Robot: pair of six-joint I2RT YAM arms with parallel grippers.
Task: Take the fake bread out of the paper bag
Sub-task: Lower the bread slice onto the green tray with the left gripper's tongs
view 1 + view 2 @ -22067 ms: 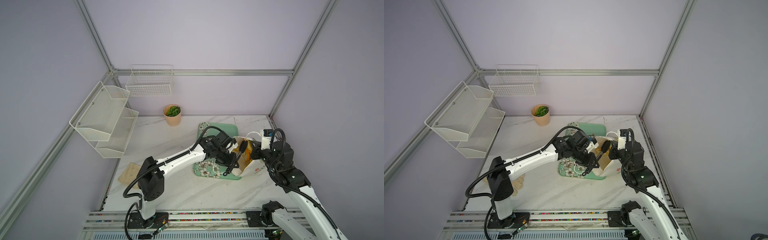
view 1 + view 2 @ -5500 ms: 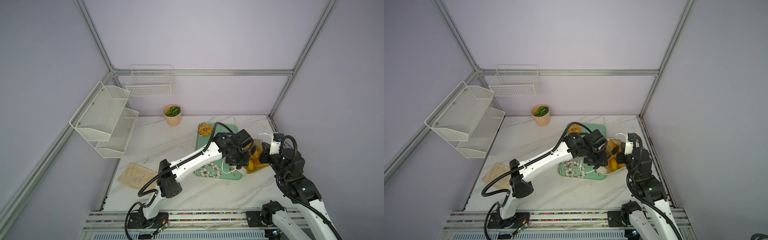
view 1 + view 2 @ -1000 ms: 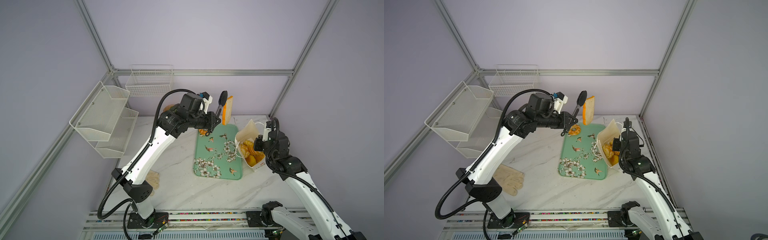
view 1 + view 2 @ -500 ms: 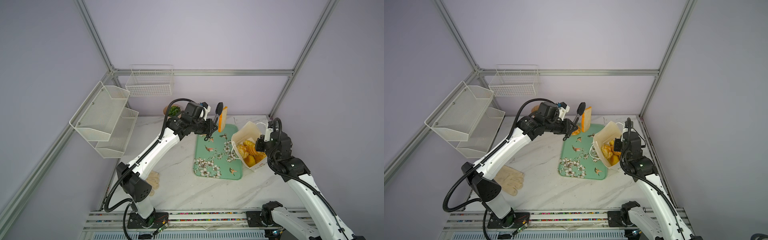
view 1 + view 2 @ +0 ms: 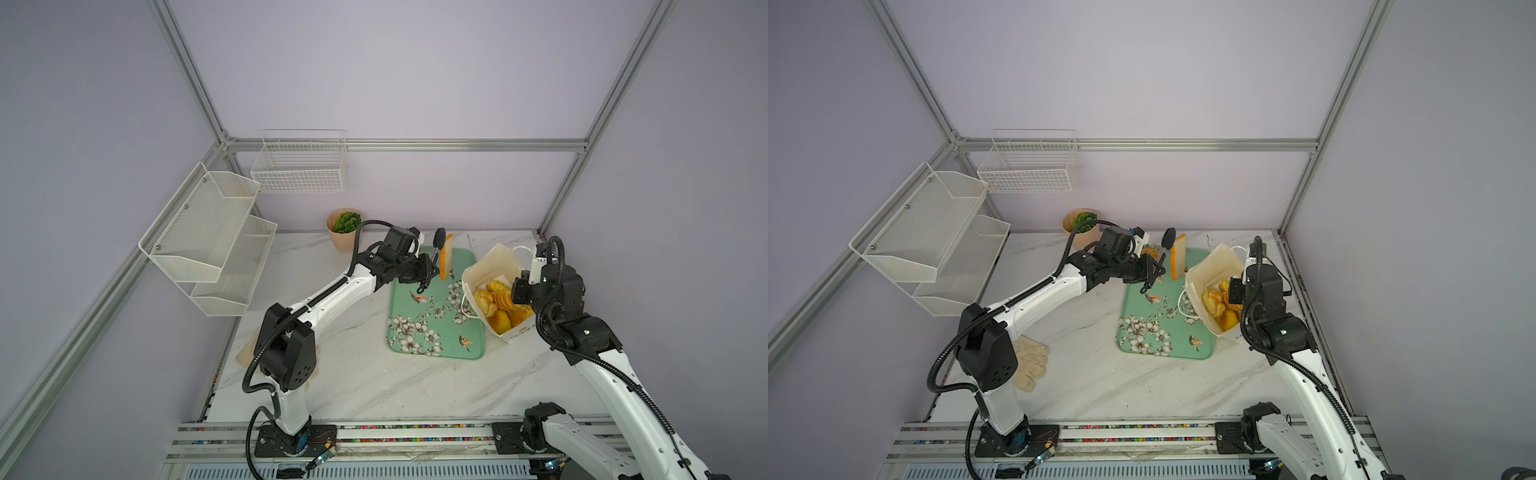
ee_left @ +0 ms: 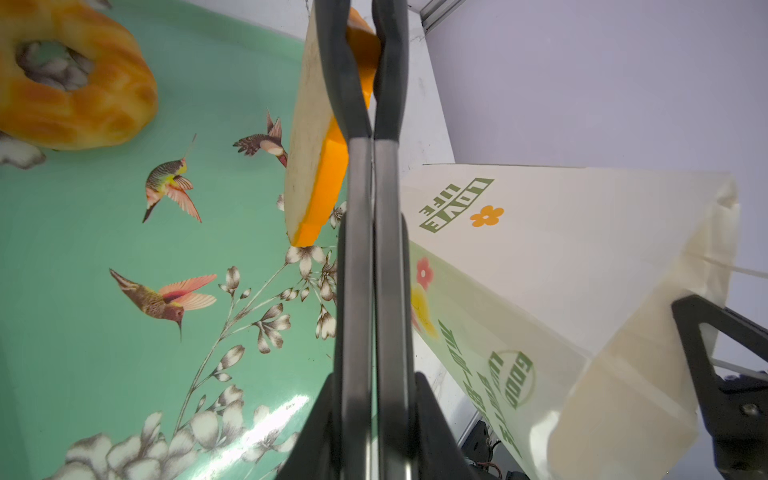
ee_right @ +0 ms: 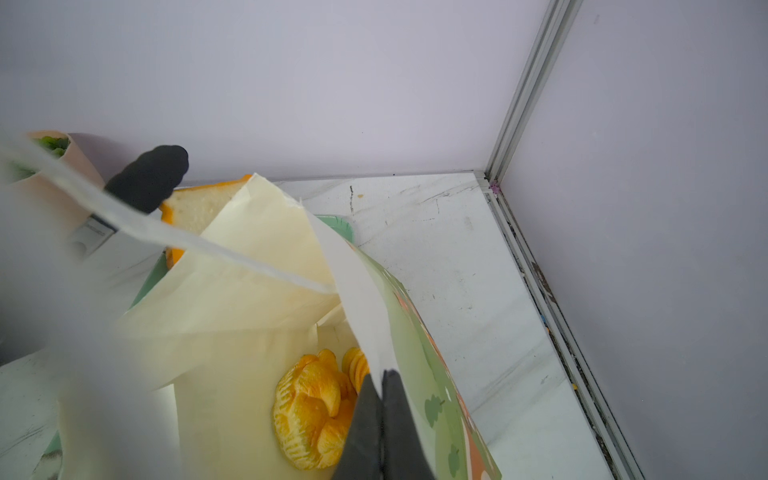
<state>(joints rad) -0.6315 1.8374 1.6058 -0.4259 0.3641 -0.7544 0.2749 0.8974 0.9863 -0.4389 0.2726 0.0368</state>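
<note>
On the left wall: two mesh shelves (image 5: 208, 237), with a wire basket (image 5: 299, 166) just beside them on the back wall. Both well clear of the work zone.

Near the front left table edge: beige cloth (image 5: 1030, 361), flat, beside the left arm's elbow block.

At the back edge: plant pot (image 5: 343, 232), close behind the left arm's wrist.

Over the far end of the tray (image 5: 432, 316): left gripper (image 6: 368, 41), holding tongs, their black tips pinching the toast slice (image 6: 311, 137) by its orange crust. Slice upright on edge, held in the air, well clear of the tray.

On the tray's far left corner: ring donut (image 6: 70, 91), lying flat, apart from the slice. Rest of the tray bare. Wide open marble (image 5: 395, 386) from the tray's near edge to the front rail.

Just right of the tray: paper bag (image 5: 490, 266), tilted, mouth open upward, lettered side toward the left gripper. One cord handle (image 5: 461, 303) draped over the tray's right edge. Inside, at the bottom: several golden breads (image 7: 316, 399), ridged ones among them, count unclear.

At the bag wall nearest the right arm: right gripper (image 7: 381, 386), fingers pressed together with the paper between them. Only a narrow bare strip between the bag and the right frame rail; little room on that side.
</note>
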